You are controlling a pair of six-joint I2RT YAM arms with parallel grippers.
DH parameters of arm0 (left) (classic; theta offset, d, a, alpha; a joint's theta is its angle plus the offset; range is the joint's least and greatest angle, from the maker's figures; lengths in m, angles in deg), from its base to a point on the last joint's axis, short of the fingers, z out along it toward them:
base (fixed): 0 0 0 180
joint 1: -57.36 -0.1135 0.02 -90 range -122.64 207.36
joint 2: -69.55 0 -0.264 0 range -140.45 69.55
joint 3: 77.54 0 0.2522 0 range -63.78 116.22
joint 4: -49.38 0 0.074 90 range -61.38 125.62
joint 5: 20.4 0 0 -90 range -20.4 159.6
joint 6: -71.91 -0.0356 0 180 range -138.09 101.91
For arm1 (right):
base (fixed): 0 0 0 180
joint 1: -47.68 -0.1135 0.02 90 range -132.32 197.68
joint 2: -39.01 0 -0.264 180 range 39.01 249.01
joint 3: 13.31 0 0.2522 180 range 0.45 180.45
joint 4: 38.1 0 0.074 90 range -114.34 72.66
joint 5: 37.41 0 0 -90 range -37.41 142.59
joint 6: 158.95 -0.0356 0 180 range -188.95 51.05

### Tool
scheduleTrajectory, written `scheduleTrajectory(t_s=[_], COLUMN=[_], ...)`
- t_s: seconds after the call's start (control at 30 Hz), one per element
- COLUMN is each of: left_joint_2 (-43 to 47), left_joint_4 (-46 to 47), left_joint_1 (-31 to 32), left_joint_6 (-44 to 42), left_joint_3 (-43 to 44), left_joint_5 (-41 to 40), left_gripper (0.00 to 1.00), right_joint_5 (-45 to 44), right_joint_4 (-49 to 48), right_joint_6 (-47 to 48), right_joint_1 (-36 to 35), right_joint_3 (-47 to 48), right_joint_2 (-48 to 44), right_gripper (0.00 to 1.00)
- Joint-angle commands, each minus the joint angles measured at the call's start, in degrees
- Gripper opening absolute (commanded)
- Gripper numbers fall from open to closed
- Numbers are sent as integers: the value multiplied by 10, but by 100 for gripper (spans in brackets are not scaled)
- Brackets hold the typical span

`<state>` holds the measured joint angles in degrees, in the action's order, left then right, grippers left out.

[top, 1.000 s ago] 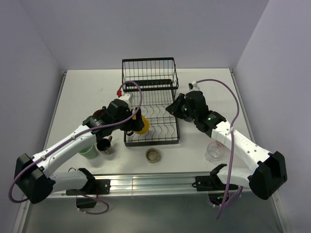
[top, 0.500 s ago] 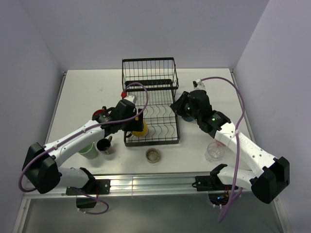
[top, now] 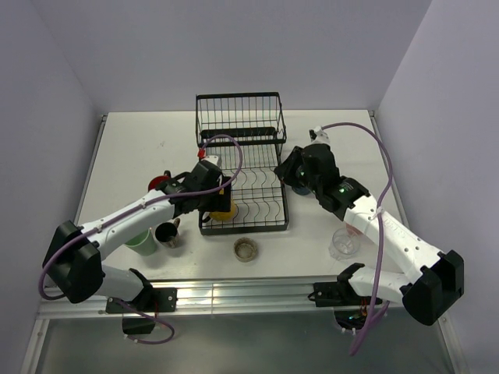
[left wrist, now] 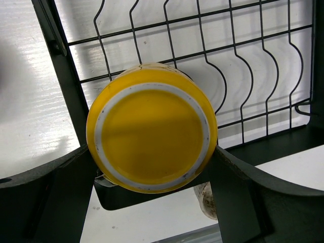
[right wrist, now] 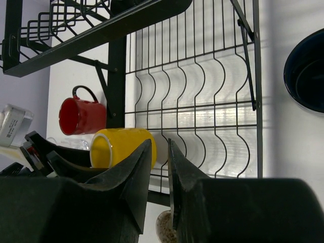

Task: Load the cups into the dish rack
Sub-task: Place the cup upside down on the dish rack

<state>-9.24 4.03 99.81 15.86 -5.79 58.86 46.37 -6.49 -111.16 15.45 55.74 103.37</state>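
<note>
Left end effector (left wrist: 152,172) first: I'm clamped on the yellow mug (left wrist: 152,139), one finger on each side of its round body, its flat base facing my wrist camera. It sits at the near left corner of the dish rack (left wrist: 65,76), over the wavy wire dividers (whether it touches the wires, I cannot tell from here). My right end effector (right wrist: 159,147) has its fingers only narrowly apart with nothing between them, high beside the rack's right edge and looking across the dividers at that same yellow mug. Moving outward: a navy cup (right wrist: 309,71) stands on the tabletop (top: 132,148) just beside the rack's right side, close to my right wrist. A red mug (right wrist: 78,116) stands beyond the rack's left side, handle up in my right wrist view. Near my left arm, a black mug (top: 166,234) and a green tumbler (top: 143,243) stand side by side. A low brownish glass (top: 245,249) sits just in front of the rack's near edge, and a clear glass (top: 343,243) stands by my right forearm.
</note>
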Motion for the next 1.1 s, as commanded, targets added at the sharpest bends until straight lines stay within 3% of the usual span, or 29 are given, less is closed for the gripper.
scheduleTrajectory(t_s=[0.0,1.07], left_joint_2=[0,-81], left_joint_4=[22,-11], left_joint_1=[3,4], left_joint_6=[9,4], left_joint_3=[35,98], left_joint_5=[-24,-99], left_gripper=[0,1], right_joint_5=[-14,-27], right_joint_4=[-2,0], right_joint_6=[13,21], right_joint_1=[2,2], right_joint_3=[34,41], right_joint_2=[8,38], right_gripper=[27,27])
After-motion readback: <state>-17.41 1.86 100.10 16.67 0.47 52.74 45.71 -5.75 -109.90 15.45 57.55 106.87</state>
